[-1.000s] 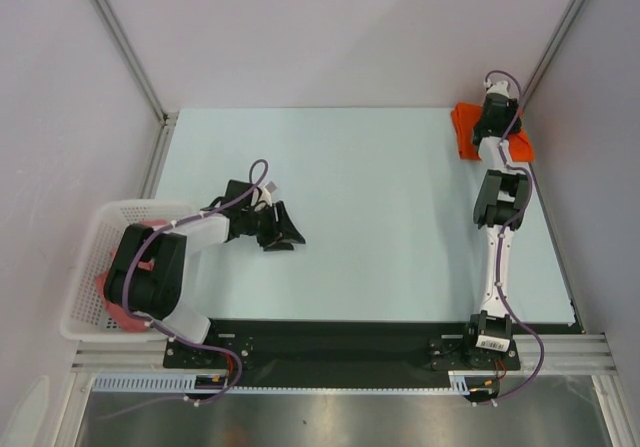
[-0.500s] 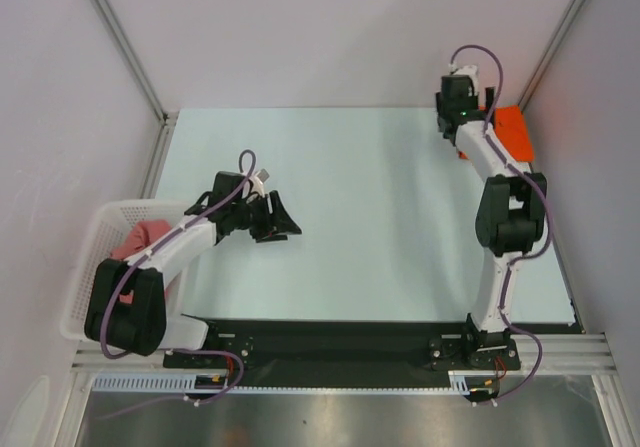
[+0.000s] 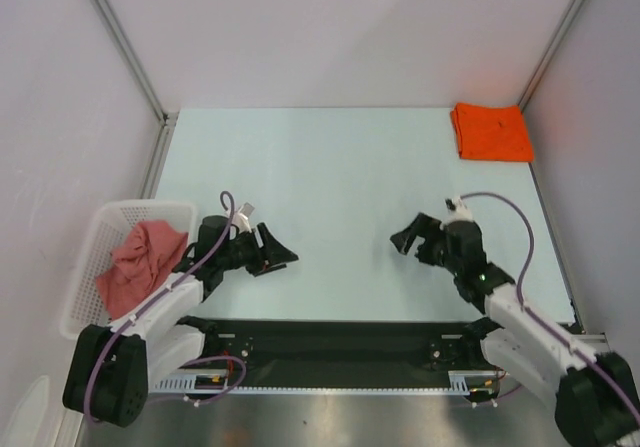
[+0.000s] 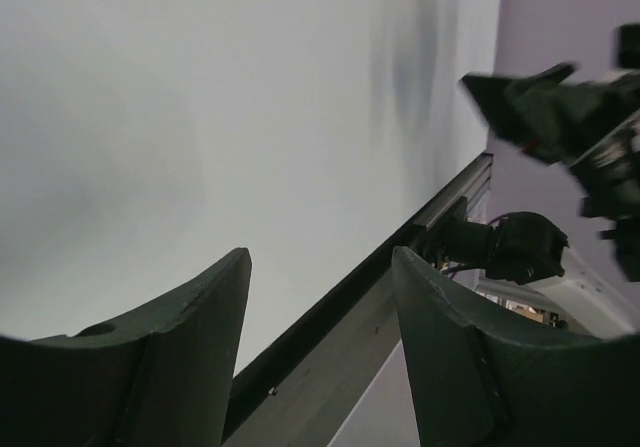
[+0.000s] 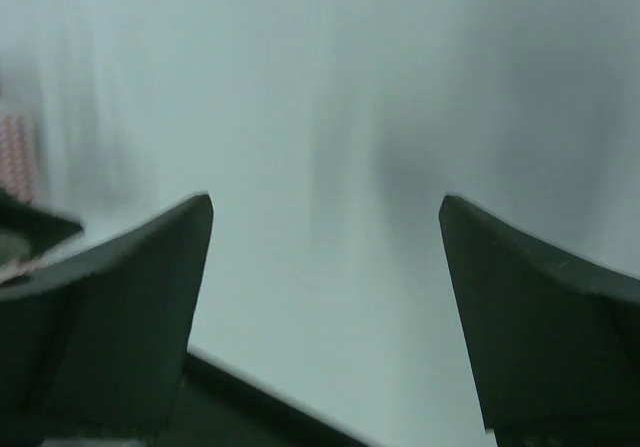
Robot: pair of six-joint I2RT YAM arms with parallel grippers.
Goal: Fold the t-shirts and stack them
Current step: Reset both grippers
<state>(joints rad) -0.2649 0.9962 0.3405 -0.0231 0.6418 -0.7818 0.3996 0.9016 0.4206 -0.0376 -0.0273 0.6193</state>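
Only the overhead view gives me both shirts clearly: the orange t-shirt (image 3: 491, 132) lies folded flat at the far right corner of the table (image 3: 330, 167), and the salmon-pink t-shirt (image 3: 140, 265) sits crumpled in the white basket (image 3: 95, 229) beside the table's left edge. The left gripper (image 3: 277, 253) and right gripper (image 3: 408, 238) hang low over bare table near the front, facing each other, well apart from either shirt. The wrist views settle what overhead leaves small (both sets of fingers spread wide, nothing between them), and each wrist catches the opposite gripper.
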